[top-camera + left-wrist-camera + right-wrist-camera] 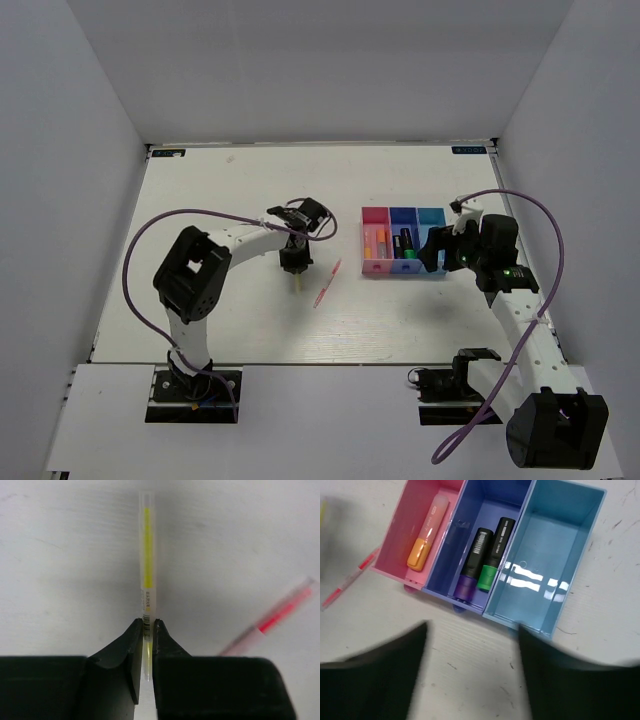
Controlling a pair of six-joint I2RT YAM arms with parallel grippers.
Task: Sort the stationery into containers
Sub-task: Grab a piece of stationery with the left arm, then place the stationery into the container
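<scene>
My left gripper [295,262] [148,625] is shut on the near end of the thin yellow stick [147,555]. The stick points away from the jaws, at or just above the table, and shows below the gripper in the top view [297,284]. The thin pink pen [327,283] [280,615] [350,580] lies on the table to its right. The three-bin tray [405,269] [390,545] holds a yellow-orange highlighter [425,537] in the pink bin. A purple-capped marker [470,565] and a green-capped marker [495,555] lie in the dark blue bin. The light blue bin [545,545] is empty. My right gripper [435,250] [472,630] is open and empty above the right side of the tray.
White walls enclose the table [230,200] on three sides. Purple cables [200,215] loop over both arms. The right arm [520,310] stands right of the tray.
</scene>
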